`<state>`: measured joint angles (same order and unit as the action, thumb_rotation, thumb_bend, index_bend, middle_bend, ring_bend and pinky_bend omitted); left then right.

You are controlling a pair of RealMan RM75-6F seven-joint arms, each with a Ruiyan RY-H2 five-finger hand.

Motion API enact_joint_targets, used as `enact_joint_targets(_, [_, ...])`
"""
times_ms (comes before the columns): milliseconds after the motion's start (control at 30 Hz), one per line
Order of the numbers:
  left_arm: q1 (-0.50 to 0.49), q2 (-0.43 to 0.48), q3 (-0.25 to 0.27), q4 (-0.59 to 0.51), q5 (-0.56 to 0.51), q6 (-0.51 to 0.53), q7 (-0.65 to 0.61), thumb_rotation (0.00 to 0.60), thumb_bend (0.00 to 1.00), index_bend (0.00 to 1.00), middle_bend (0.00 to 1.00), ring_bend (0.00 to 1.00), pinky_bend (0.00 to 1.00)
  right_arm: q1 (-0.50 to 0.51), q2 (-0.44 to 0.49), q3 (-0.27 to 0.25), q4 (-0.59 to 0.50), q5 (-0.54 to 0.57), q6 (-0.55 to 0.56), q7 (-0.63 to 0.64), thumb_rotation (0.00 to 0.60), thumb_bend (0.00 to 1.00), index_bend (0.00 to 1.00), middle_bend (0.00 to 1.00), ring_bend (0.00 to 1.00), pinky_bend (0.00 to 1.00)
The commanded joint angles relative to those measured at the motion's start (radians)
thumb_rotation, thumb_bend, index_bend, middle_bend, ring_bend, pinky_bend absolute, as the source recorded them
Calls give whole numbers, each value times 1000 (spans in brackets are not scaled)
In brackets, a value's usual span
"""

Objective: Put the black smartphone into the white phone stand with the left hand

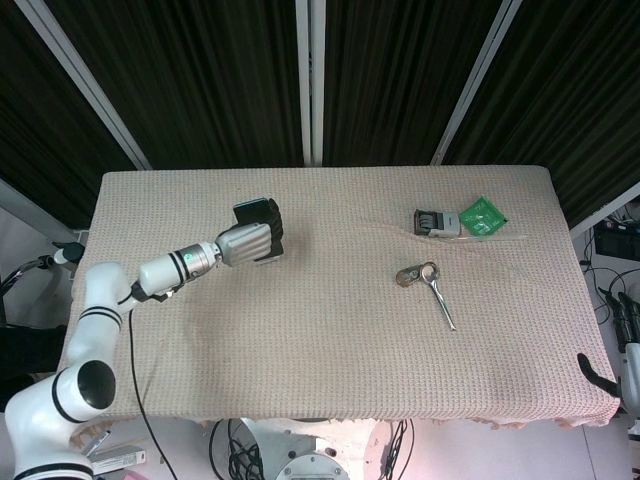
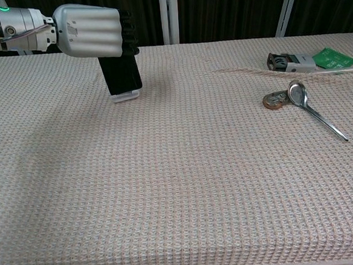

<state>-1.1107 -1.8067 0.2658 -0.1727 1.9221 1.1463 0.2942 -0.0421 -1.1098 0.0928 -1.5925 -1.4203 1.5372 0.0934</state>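
Fingers (image 2: 127,33) of the left hand (image 2: 91,36) are curled over the top of the phone (image 2: 121,75), gripping it from above; phone is upright, screen toward the chest camera, bottom edge not yet sitting in the stand (image 2: 125,97). Only the stand's white front lip shows below the phone. Head view: same hand (image 1: 248,243) wraps the phone (image 1: 256,208); stand hidden under the hand there.

Right hand: only a dark bit at the frame edge (image 1: 590,370), well off from the fingers, past the table's right corner. Can't tell its finger state.

Cloth (image 2: 180,187) covers the whole table. Well right of the fingers: spoon (image 2: 311,108), bowl resting against a round metal piece (image 2: 275,100). Further right and back: small dark-and-white stamp-like box (image 2: 287,62), green packet (image 2: 333,58) just beside it.
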Motion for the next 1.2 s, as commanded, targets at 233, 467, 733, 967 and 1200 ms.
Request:
enact_joint_targets(233, [6,-8,4,5,-11,-5,0,600,344,606,619,429,334,3,0,3,1,7,-4,-11,600,182,0,0,0,0])
enact_joint_targets(467, [7,-12,6,-1,-21,-23,-1,600,332,349,376,257,312,5,-1,4,3,14,-9,-16,600,181,0,0,0,0])
enact_joint_targets(733, [2,-8,1,-19,-37,-49,6,600,314,212,193,137,263,0,2,11,4,19,4,-23,600,181,0,0,0,0])
enact_joint_targets(967, [2,2,5,-41,-39,-65,7,600,232,105,12,113,233,-1,1,11,8,19,6,-21,600,181,0,0,0,0])
enact_joint_targets(1200, [0,14,-1,-62,-49,-70,1,600,72,32,0,46,206,-1,-2,14,13,21,8,-23,600,182,0,0,0,0])
